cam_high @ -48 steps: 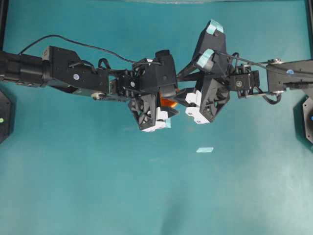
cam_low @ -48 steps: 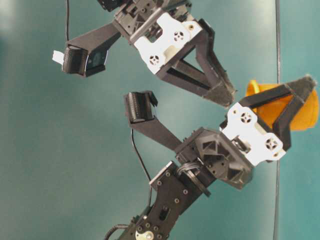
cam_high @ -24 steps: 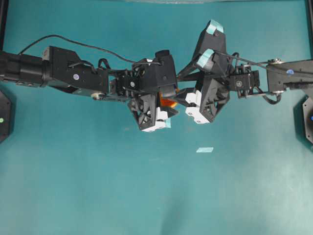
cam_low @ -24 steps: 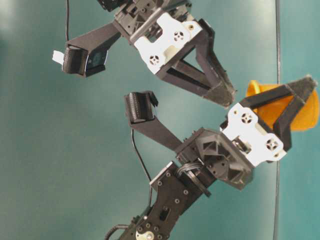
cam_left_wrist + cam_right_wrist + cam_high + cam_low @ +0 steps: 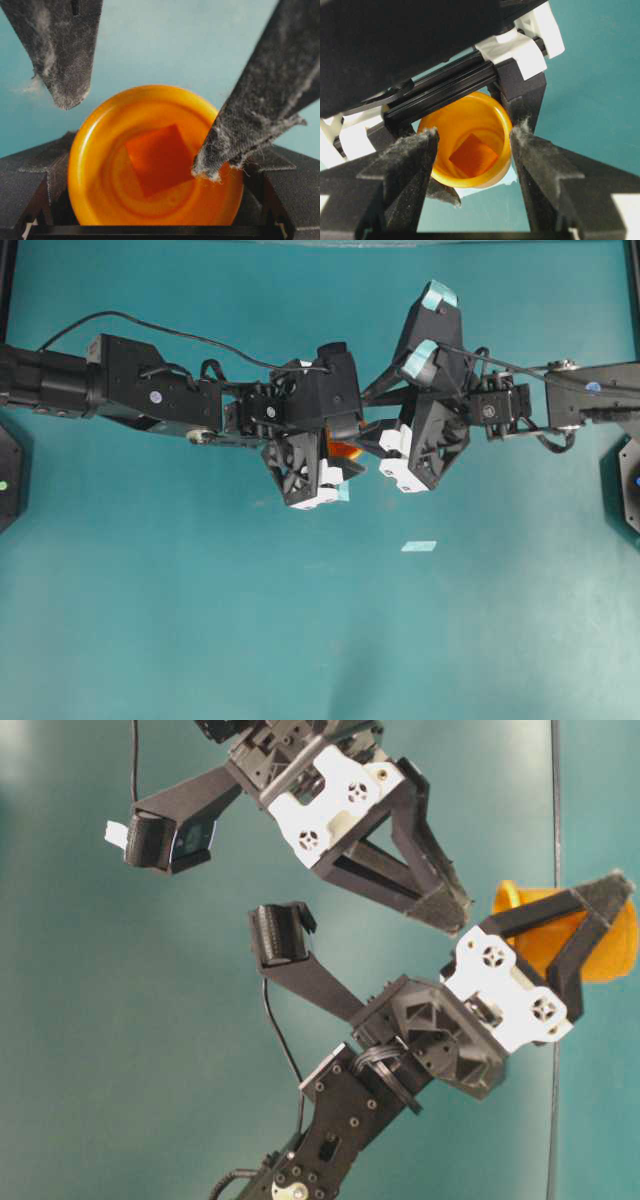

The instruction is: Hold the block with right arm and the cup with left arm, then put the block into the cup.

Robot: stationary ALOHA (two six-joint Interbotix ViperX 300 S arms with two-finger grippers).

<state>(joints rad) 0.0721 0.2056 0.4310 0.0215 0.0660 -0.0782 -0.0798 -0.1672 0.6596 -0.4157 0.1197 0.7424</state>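
Left tool (image 5: 590,935) clamped on yellow cup (image 5: 155,160); right tool (image 5: 472,150) spread, empty; orange block (image 5: 160,157) flat on cup floor.

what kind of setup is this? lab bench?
Likely a lab robot bench: two black arms meet over a bare teal tabletop. The left hand holds a cup with a block inside.
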